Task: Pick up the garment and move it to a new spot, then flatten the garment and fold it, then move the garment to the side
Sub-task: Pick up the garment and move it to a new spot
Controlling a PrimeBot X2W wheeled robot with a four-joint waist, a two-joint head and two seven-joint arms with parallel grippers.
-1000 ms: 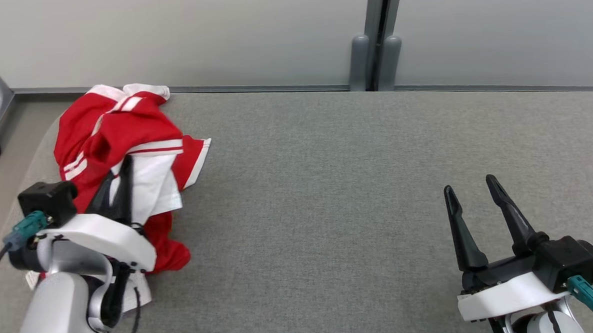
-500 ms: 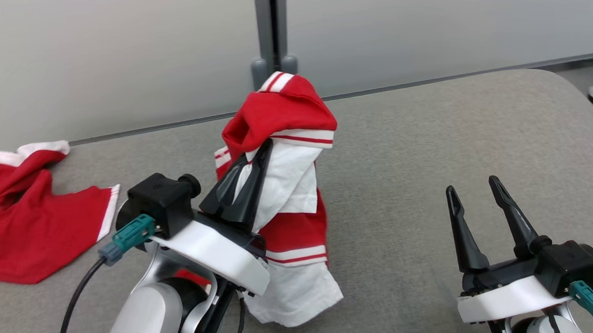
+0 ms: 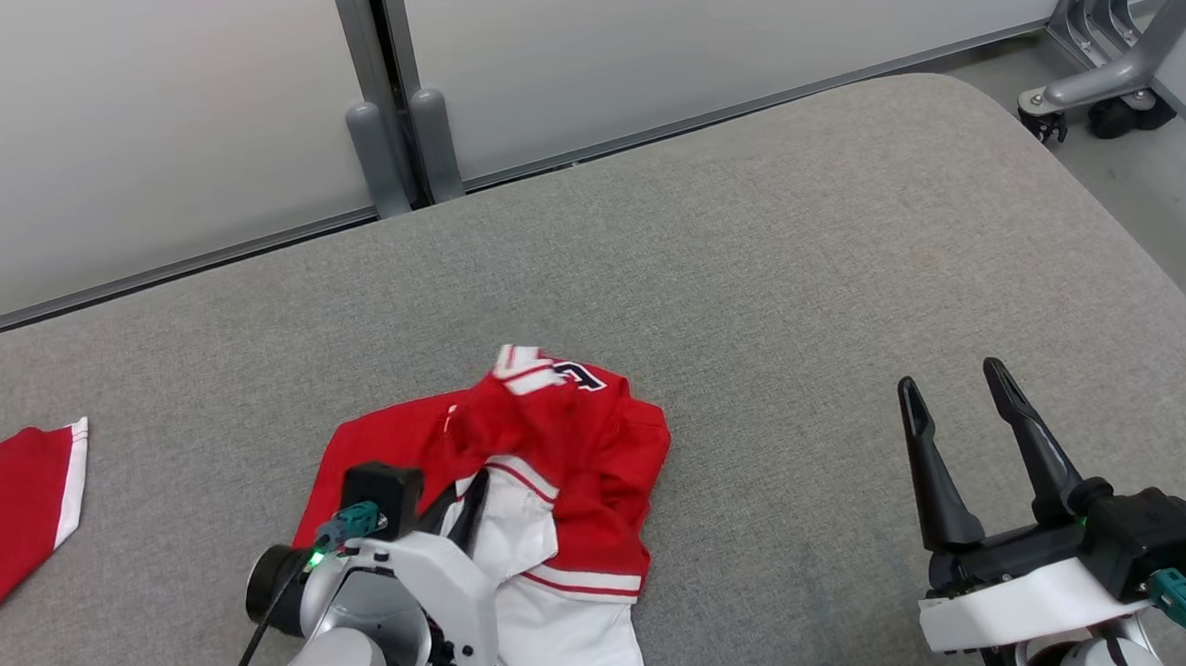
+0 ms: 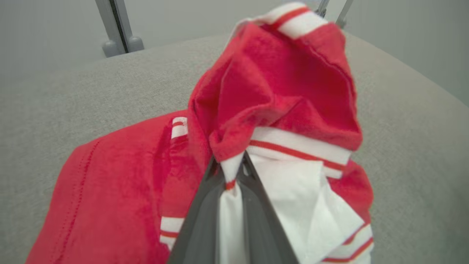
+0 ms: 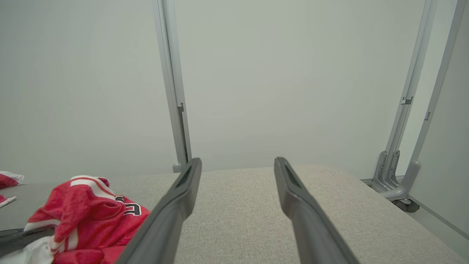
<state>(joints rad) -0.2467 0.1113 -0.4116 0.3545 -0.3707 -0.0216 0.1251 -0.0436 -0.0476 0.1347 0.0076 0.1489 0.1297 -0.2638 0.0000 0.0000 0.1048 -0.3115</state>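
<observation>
Fabric pinched tight at the near edge: the left gripper (image 4: pixel 229 172) has its jaws together on a white-and-red fold of the garment (image 3: pixel 568 454). The jersey lies heaped on the grey padded table (image 3: pixel 800 264) just ahead of that wrist, towards the middle of the front. On the other side the right gripper (image 3: pixel 950 377) hangs with its fingers apart, empty and well clear of the cloth.

This reads as the tail of the first step, the carry to a new spot. Next, by my reckoning, comes a release, then both grippers hunting for corners or hems to spread the bundle flat. It's crumpled enough that finding them won't be easy.

Further left, a second red cloth (image 3: pixel 11 519) lies at the table's edge. Beyond are pale wall panels (image 3: pixel 690 38) with a grey post (image 3: pixel 382 92), and a wheeled metal frame (image 3: pixel 1093 81) stands at far right.
</observation>
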